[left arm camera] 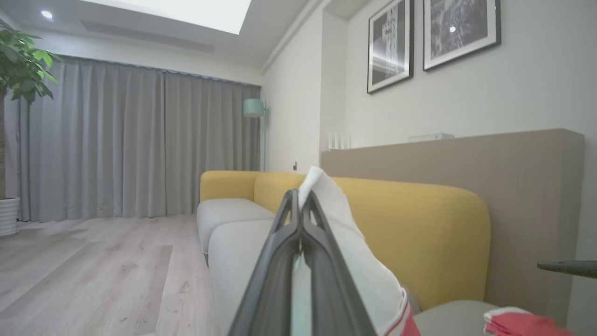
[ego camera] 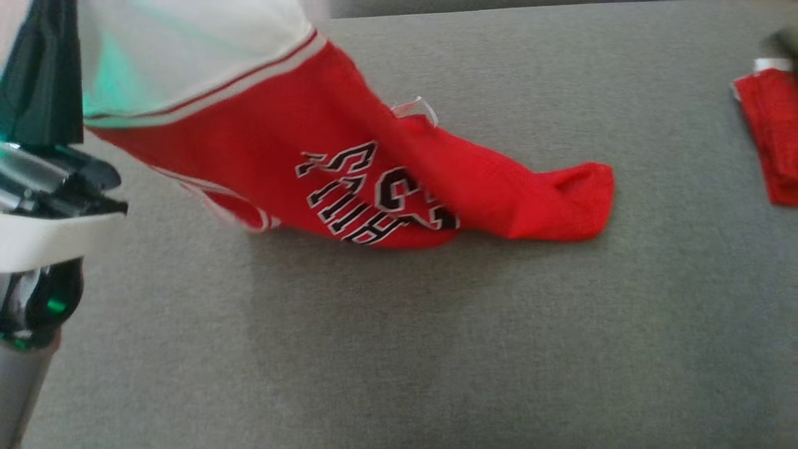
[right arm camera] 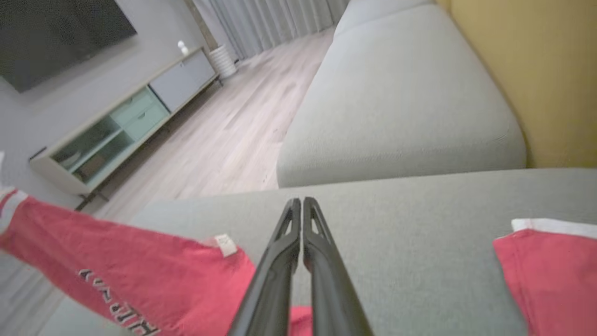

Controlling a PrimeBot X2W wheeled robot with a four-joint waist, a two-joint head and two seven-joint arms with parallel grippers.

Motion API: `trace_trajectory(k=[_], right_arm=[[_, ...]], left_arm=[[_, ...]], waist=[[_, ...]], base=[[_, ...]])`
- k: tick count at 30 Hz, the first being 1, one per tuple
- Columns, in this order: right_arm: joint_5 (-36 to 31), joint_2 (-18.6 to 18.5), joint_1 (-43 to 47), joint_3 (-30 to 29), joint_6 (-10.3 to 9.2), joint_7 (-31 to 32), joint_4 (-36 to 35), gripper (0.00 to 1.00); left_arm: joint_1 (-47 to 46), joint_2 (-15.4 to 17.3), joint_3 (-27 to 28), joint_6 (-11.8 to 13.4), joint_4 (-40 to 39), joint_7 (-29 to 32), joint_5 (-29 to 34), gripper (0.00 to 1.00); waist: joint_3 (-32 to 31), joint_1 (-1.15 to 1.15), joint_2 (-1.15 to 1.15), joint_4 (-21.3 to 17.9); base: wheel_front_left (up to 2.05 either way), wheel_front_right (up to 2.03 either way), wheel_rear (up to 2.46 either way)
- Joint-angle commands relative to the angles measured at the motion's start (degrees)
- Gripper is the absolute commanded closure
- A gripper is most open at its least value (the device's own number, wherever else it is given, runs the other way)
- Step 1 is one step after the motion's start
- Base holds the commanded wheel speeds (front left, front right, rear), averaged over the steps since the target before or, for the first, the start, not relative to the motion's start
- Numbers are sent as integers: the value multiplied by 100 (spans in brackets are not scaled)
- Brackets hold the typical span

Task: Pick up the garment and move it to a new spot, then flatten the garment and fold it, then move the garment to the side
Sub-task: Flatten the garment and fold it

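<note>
A grey fabric sofa seat (ego camera: 436, 349) carries a red jersey with white trim and black lettering (ego camera: 349, 143). Its lower end rests mid-seat. Its white end is raised near the left edge, pinched in the closed left fingers (left arm camera: 280, 242). A smaller red cloth (ego camera: 773, 131) lies at the right edge. The right fingers (right arm camera: 280, 261) are pressed together, empty.

Garment (ego camera: 349, 156) trailing onto cushion (ego camera: 436, 343), second cloth (ego camera: 770, 131) far right

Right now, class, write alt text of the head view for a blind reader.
A red jersey with black lettering is lifted at upper left, its end resting on a grey cushion. Another red garment lies at right.
</note>
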Motion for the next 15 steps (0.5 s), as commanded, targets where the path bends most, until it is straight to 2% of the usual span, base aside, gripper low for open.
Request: trace_trajectory(k=[1, 6, 7, 8, 9, 15], right_arm=[[-109, 10, 39, 282, -5, 89, -316, 0], [-728, 191, -103, 1051, -5, -207, -250, 0], [-728, 191, -103, 1051, -5, -207, -250, 0], [-1116, 208, -289, 1378, -5, -547, -31, 0], [-1116, 208, -289, 1378, -5, -547, -31, 0], [-1766, 210, -975, 2494, -5, -1271, 951, 0]], left_arm=[[61, 365, 256, 81, -223, 181, -25, 100], [721, 406, 210, 418, -325, 283, 47, 100], [721, 406, 210, 418, -325, 283, 47, 100], [917, 335, 162, 520, -353, 254, 58, 100], [917, 335, 162, 520, -353, 254, 58, 100], [1326, -14, -36, 618, -411, 38, -35, 100]], waist=[[59, 1, 0, -72], [331, 1, 0, 127], [331, 1, 0, 127], [431, 1, 0, 319], [431, 1, 0, 319], [611, 1, 0, 1031]], base=[[0, 0, 0], [0, 0, 0], [0, 0, 0], [0, 0, 0], [0, 0, 0], [0, 0, 0]])
